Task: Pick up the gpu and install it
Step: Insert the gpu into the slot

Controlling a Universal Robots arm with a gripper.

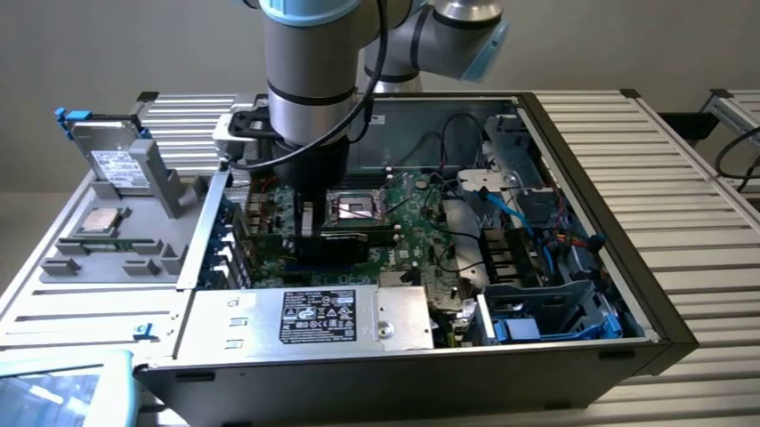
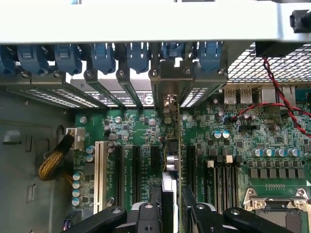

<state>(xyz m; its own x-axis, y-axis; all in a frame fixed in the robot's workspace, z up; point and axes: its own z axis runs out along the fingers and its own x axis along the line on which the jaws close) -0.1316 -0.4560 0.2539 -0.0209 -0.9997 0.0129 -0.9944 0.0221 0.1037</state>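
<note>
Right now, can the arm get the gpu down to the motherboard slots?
Probably yes: the gpu sits on edge in the jaws of the gripper just above the black slots, with the yellow cable and red wires off to either side.

Open computer case [image 1: 665,329] lying flat on a slatted table [image 1: 689,133], motherboard [image 1: 404,213] in its floor. Arm reaching down into the case over the board's part toward the exterior view's left. In the wrist view, gpu [image 2: 171,160] standing on edge between the fingers of the gripper [image 2: 173,213], over the expansion slots [image 2: 127,174], its end bracket up against the rear slot openings [image 2: 121,92]. CPU socket [image 1: 356,209] just toward the exterior view's right of the arm. Power supply [image 1: 315,316] at the case's near edge. Tray [image 1: 119,249] outside the case at the exterior view's left, hard drive [image 1: 117,165] propped upright at its far end
</note>
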